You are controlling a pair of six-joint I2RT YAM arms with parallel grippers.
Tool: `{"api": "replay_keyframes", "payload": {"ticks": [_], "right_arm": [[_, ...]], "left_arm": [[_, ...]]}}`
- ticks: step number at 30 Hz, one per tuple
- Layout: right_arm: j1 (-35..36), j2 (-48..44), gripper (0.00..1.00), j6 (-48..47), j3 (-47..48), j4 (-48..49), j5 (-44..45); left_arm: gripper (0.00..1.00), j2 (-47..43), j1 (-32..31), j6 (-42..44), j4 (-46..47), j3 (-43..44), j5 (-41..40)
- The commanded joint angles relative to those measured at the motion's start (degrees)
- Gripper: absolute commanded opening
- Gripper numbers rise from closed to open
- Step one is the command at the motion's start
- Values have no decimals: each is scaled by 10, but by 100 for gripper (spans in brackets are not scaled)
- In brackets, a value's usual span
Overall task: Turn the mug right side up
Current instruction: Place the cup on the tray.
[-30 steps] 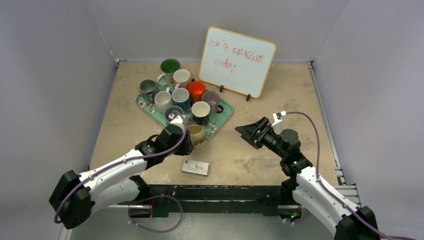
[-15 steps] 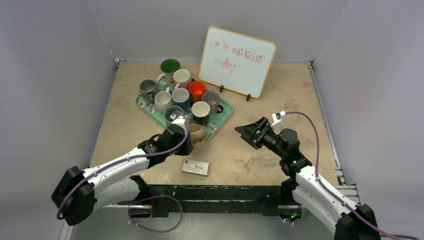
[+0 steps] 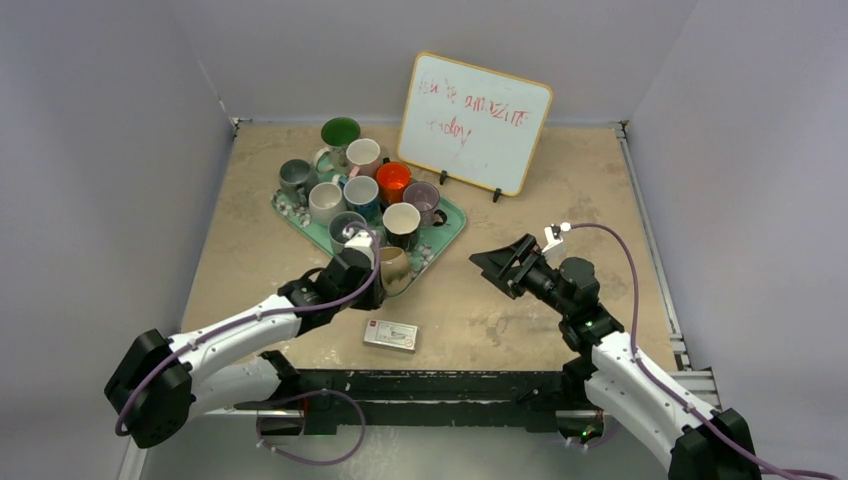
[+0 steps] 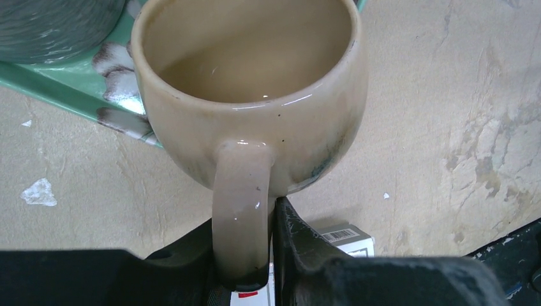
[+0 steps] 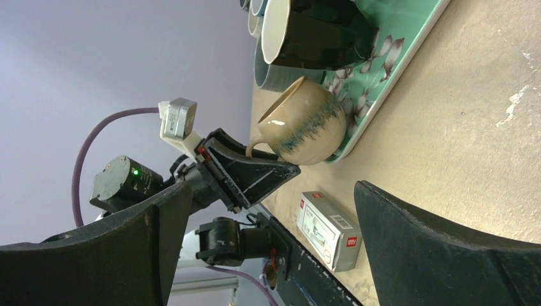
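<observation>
The tan mug (image 3: 393, 268) with blue-green streaks hangs by its handle in my left gripper (image 3: 374, 283), at the front edge of the green tray (image 3: 452, 215). Its mouth faces mostly up, tilted. In the left wrist view the fingers (image 4: 300, 242) pinch the handle and the mug (image 4: 255, 83) shows its empty inside. The right wrist view shows the mug (image 5: 306, 121) over the tray's rim (image 5: 415, 38); I cannot tell whether it touches. My right gripper (image 3: 496, 262) is open and empty, to the right of the mug above the table.
The tray holds several upright mugs (image 3: 360, 190). A small white box (image 3: 390, 336) lies on the table near the front edge, just in front of the left gripper. A whiteboard (image 3: 475, 122) stands at the back.
My left arm has shifted slightly toward the tray with the mug in it, and the mug's mouth has turned a little more upward. The right arm has not moved.
</observation>
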Motion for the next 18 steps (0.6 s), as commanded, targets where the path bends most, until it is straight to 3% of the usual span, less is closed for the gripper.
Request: {"api": "replay_keyframes", "payload": {"ticks": [1,3,7,14,18], "right_arm": [[-3,-4,99,-1,-5,20,8],[-3,-4,99,-2,-6,21,8],[-3,-2,99,0,-8,25,7],[-3,-3,99,3,-9,27,3],[-3,-13,99,4,-10,21,5]], "left_arm": [[28,-19,3,1,-35,22,11],[36,-32,2,-8,-58,27,21],[41,-60,2,-23,-89,31,31],[41,-60,3,-18,-120,70,31],[35,-50,3,-8,-122,80,30]]}}
